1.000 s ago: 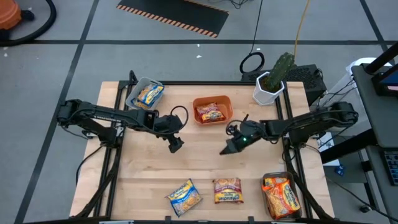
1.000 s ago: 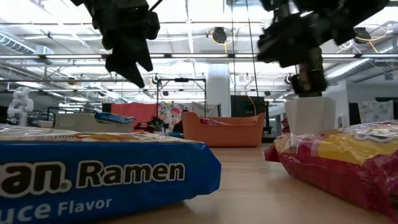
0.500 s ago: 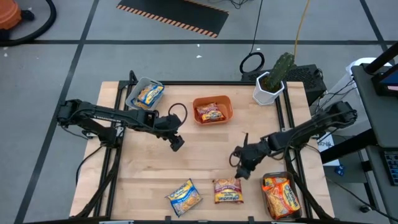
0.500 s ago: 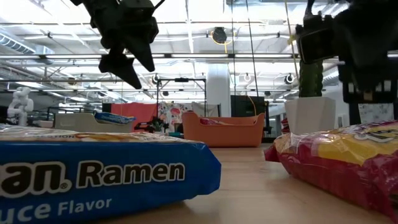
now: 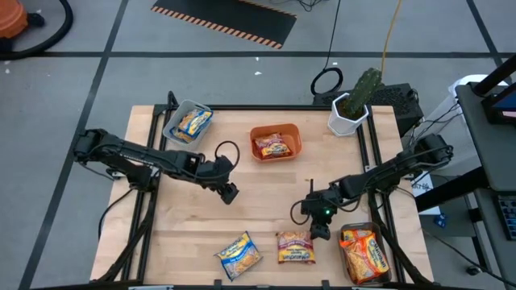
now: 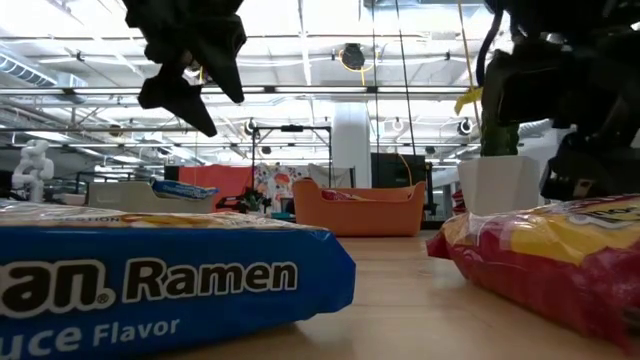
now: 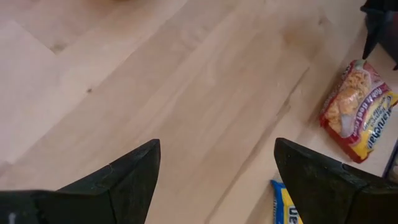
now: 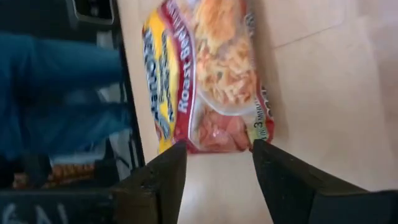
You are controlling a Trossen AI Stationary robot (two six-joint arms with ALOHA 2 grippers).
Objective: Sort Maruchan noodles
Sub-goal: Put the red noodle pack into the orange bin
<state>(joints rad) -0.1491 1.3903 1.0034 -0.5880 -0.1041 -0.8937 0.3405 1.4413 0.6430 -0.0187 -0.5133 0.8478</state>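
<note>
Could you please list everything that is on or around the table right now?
Loose ramen packets: two along the table's near edge: blue-yellow, red-yellow; the orange-red one is in a tray, near right corner.
Orange bin: one, far centre, holding one red-yellow packet.
Grey bin: one, far left, holding one yellow-blue packet.
Cactus in white pot: one, green, far right corner.
Wooden table: one, light wood, black frame.
Black-and-yellow striped mat: one, on the floor beyond the table.
Left tool: open, empty, above the bare middle-left of the table.
Right tool: open, empty, just above the red-yellow packet's far edge.
</note>
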